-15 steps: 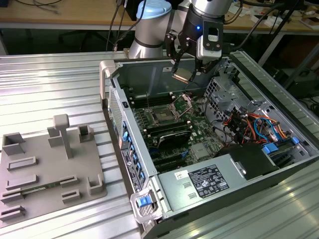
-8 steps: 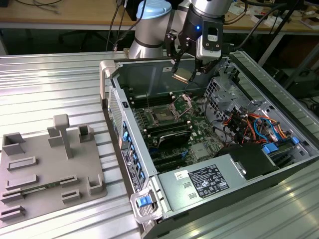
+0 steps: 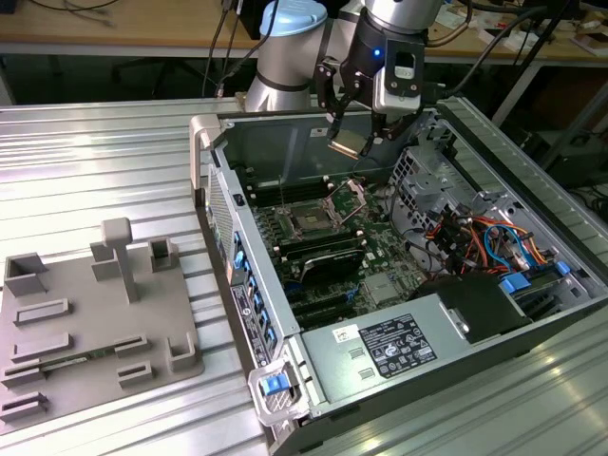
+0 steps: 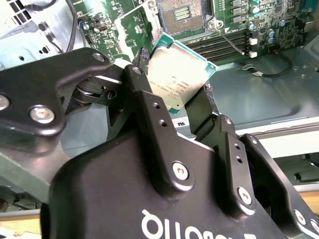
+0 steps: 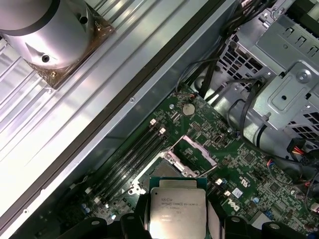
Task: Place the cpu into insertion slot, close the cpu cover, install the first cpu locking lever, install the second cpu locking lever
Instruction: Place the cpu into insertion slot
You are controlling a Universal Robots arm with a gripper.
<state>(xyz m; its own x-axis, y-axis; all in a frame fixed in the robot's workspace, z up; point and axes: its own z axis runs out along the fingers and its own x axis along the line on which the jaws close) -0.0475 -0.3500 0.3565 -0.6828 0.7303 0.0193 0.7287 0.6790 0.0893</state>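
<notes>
cpu (image 4: pixel 177 79) clamped in jaws, edges partly hidden

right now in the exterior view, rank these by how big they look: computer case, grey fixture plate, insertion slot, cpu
1. computer case
2. grey fixture plate
3. insertion slot and cpu: they look alike, and the cpu hangs higher, so unranked

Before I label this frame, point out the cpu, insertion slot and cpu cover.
cpu (image 4: pixel 177 77), second wrist view, middle of its metal face.
insertion slot (image 4: pixel 182 12), second wrist view, its dark centre.
cpu cover (image 5: pixel 177 162), first wrist view, silvery frame edge by the socket.
</notes>
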